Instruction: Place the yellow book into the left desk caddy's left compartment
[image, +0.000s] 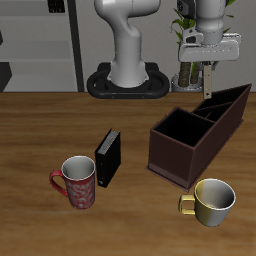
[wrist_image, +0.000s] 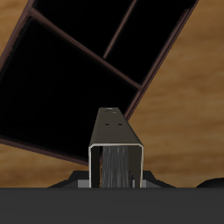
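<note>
Hanging above the left desk caddy (image: 200, 133) at two o'clock, the gripper (image: 209, 72) clamps the yellow book (image: 209, 82) upright over the large compartment (image: 229, 105). A black book (image: 108, 157) stands centrally, a red mug (image: 77, 181) at eight o'clock, a yellow mug (image: 212, 201) at five. Only the wrist view shows the book's (wrist_image: 115, 144) edge short of the inner divider (wrist_image: 121, 37).

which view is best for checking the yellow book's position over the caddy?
Exterior view: it shows the yellow book hanging upright from the tool above the left desk caddy, at its lower back section. Wrist view shows only the book's edge end-on, with caddy compartments beyond it.
</note>
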